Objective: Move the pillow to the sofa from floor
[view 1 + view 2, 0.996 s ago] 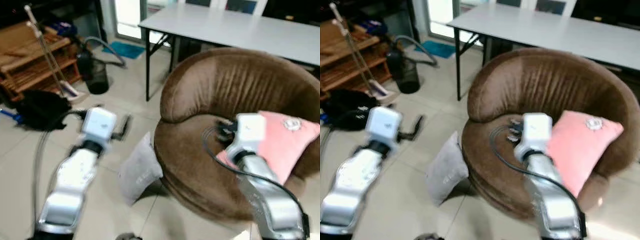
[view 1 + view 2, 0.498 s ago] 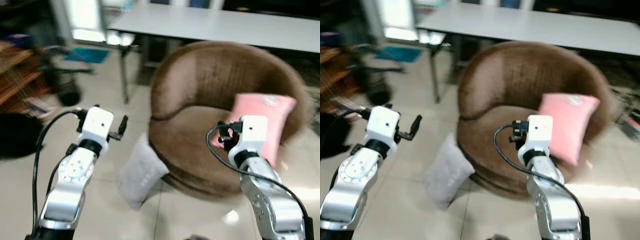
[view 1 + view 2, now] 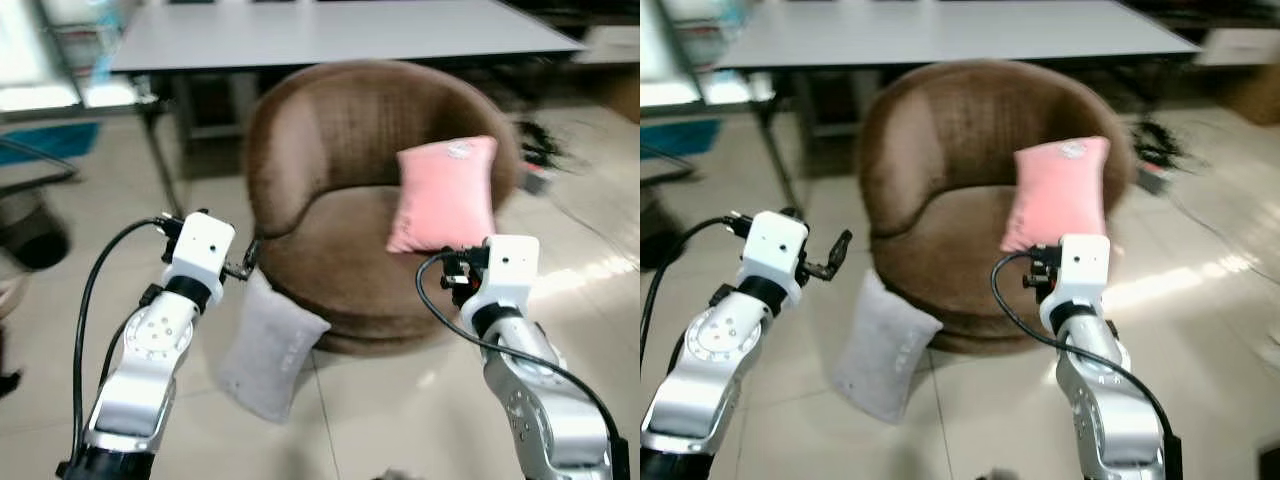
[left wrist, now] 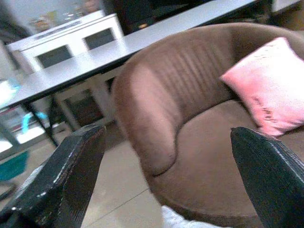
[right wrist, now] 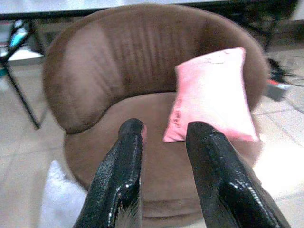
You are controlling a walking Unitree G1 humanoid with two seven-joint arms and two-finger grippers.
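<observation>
Two pillows showed: a pink one sat on the brown sofa, and a grey pillow leaned on the floor at its near-left. Approach stage, I judged. Left gripper gaped wide above it; right gripper hovered narrow, empty. Next: lower and grasp.

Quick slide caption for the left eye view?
Grey square pillow on tiled floor leans against round brown sofa; pink cushion on seat.

Grey table, pale tiled floor
</observation>
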